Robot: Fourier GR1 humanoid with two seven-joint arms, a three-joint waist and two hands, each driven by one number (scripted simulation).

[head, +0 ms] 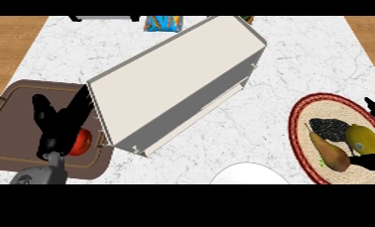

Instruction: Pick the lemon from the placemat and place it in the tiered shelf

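head view, one frame. white marbled counter (315, 57), wood-coloured strips at both sides.

lemon (359, 136): lies on the round woven placemat (302, 122) with a red rim, at the view's right, close to the mat's right side. not in the shelf. on the same mat, just left of the lemon: a brown-yellow pear (330, 152), narrow end toward upper left, and above it a dark bumpy item (330, 128). pear and dark item look to be touching.

right hand (365, 161): mostly cut off by the view's right edge. black parts show just below the lemon and, further up, over the mat's upper right rim. whether it closes on the lemon: cannot tell.

tiered shelf (176, 82): cream, long, set diagonally across the counter's middle, from lower left to upper right. well apart from the placemat, bare counter between them.

left hand (58, 122): over the brown cutting board (26, 97) at the view's left. fingers (42, 108) straight and spread, pointing up the view. holds nothing. a red round fruit (84, 141) sits on the board right beside the hand, partly hidden by it. the shelf's lower left corner overlaps the board's right edge in the view.

other: white plate (249, 174) at the lower edge, between board and placemat, partly cut off. blue packet (162, 23) at the counter's far edge, behind the shelf's long far side, left of its upper end.
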